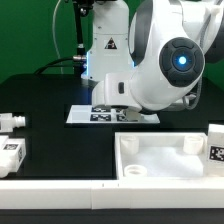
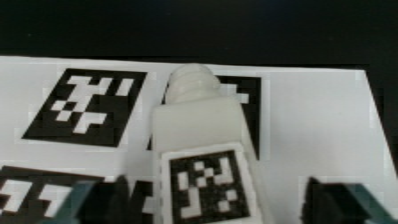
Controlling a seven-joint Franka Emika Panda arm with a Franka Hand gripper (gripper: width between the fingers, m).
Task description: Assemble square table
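Claw spread, dark fingers flanking a tagged white leg; no pinch visible, a strip of white showing between leg and one finger. Leg lying flat on the marker board, its tag facing the camera, among the board's printed tags. In the exterior view, claw hidden behind the arm at centre frame. Square table top at lower right on the black desk, rim upward, apart from the marker board. Further legs at the left edge, another at the right edge. Long white bar along the bottom.
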